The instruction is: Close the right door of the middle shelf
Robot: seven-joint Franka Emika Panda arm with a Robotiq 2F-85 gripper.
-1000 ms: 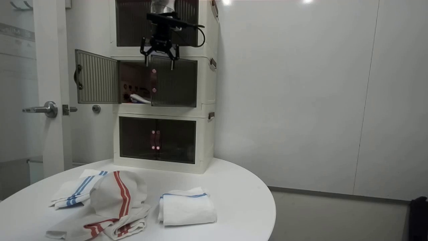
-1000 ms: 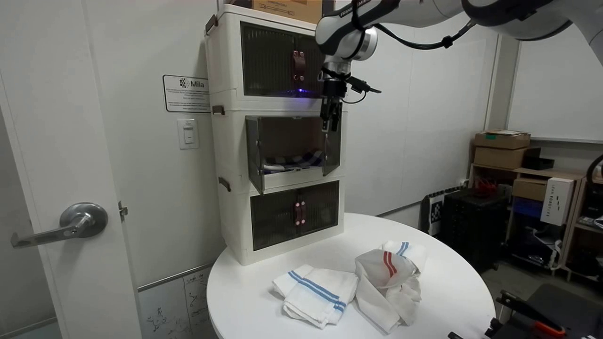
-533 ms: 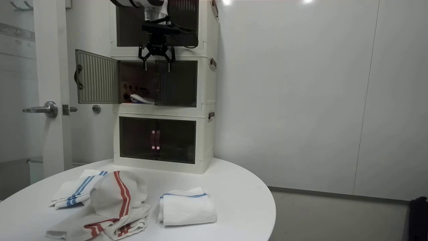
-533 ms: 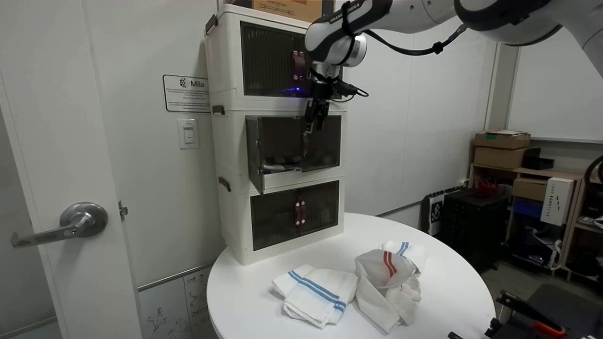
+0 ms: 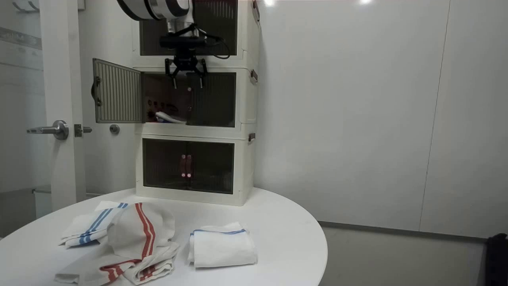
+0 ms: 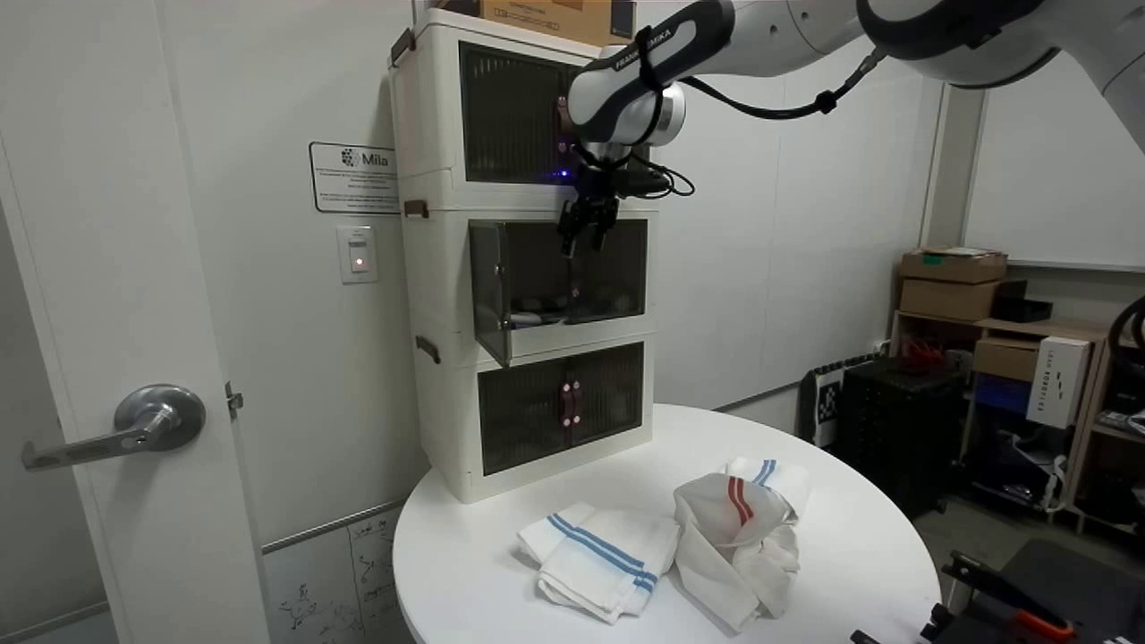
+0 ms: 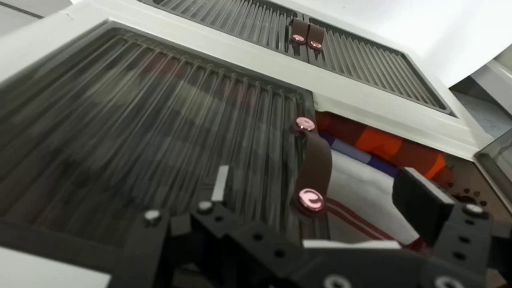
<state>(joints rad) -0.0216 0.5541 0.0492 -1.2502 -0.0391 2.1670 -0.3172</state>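
Note:
The right door (image 5: 214, 103) of the middle shelf (image 5: 247, 99) is a dark tinted panel in the white cabinet. It lies flush or nearly flush in its opening in both exterior views (image 6: 619, 273). In the wrist view the door (image 7: 180, 140) fills the left, with a brown strap handle (image 7: 318, 164) on its free edge. My gripper (image 5: 188, 85) is open and points down at the shelf's front, near that edge. In the wrist view the gripper (image 7: 320, 196) has its fingers apart on either side of the strap, holding nothing. Whether a finger touches the door cannot be told.
The left door (image 5: 119, 91) stands swung outward. White cloth (image 7: 360, 188) lies inside the middle shelf. The bottom tier's doors (image 5: 164, 163) are shut. Folded towels (image 6: 604, 559) and a crumpled red-striped towel (image 6: 725, 519) lie on the round white table (image 6: 859, 572).
The right door has swung inward from ajar to about flush. My gripper has moved toward the cabinet and slightly down, staying open. The whole cabinet has shifted slightly.

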